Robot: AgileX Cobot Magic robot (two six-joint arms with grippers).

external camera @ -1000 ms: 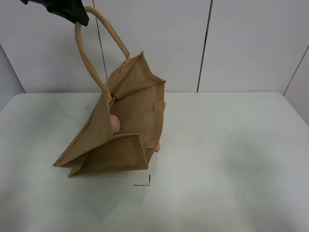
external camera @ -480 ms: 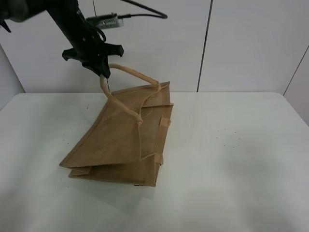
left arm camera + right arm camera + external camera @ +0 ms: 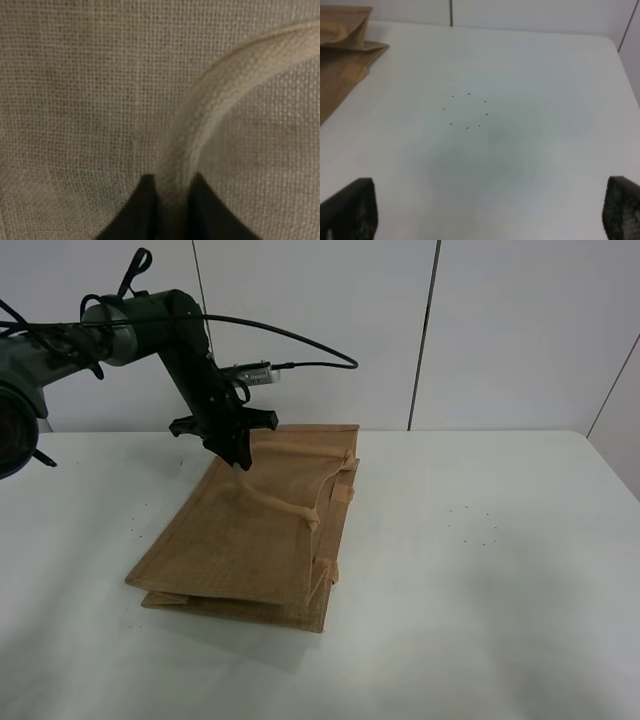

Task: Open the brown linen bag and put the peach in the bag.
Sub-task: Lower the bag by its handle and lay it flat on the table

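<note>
The brown linen bag lies collapsed flat on the white table, its mouth toward the right. My left gripper is low over the bag's back end and shut on one beige loop handle. The left wrist view shows the handle pinched between the dark fingers right above the woven fabric. The peach is hidden. My right gripper is open and empty above bare table, away from the bag's corner; it does not show in the exterior view.
A white panelled wall stands close behind the table. The left arm's cable loops above the bag. A ring of small black dots marks the table right of the bag.
My left gripper came down from high up with the handle in it. The bag went from standing open to lying flat. The peach, seen in the bag's mouth a second ago, no longer shows.
</note>
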